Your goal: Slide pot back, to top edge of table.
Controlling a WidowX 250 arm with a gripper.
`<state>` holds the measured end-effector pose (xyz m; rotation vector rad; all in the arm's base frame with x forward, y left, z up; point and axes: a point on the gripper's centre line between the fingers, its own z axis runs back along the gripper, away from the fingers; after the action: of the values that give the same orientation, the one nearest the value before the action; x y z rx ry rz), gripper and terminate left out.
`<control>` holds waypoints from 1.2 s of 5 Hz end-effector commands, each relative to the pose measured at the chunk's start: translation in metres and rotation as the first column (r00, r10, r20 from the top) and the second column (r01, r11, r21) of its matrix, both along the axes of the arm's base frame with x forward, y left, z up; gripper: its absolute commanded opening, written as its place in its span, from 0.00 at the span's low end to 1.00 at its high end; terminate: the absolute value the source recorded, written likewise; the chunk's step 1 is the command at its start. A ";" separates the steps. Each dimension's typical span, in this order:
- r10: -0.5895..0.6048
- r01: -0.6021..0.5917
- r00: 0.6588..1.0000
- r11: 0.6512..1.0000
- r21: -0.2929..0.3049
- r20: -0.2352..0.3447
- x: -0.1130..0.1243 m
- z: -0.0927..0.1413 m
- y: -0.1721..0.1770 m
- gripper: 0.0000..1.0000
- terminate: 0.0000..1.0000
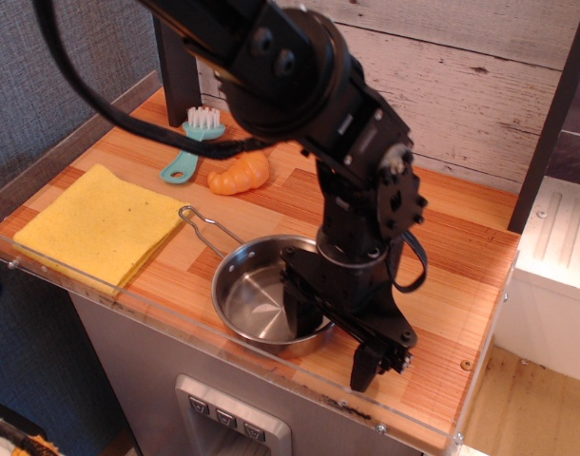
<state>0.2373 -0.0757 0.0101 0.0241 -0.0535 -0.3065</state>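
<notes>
The pot (pixel 252 299) is a shallow shiny steel pan near the front edge of the wooden table (pixel 442 275). Its wire handle (pixel 206 232) points back left toward the yellow cloth. My gripper (pixel 334 353) is low over the pot's right side, pointing down. The jaws are open and straddle the right front rim: one finger (pixel 299 309) is inside the pot, the other finger (pixel 368 363) is outside it just above the table. The arm hides the pot's right part.
A yellow cloth (pixel 100 226) lies at the front left. A teal brush (pixel 191 144) and an orange croissant-shaped toy (pixel 239 174) lie at the back left. A clear acrylic rim (pixel 176 318) runs along the front edge. A plank wall stands behind the table.
</notes>
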 end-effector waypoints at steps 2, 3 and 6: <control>-0.081 0.081 0.997 0.997 0.007 0.019 0.000 0.008 0.002 0.00 0.00; -0.111 0.111 0.993 0.994 0.001 0.026 -0.004 0.016 0.005 0.00 0.00; -0.244 0.246 0.958 0.969 0.010 0.150 0.003 0.073 -0.001 0.00 0.00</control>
<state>0.2392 -0.0797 0.0717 0.0314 -0.1588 -0.5489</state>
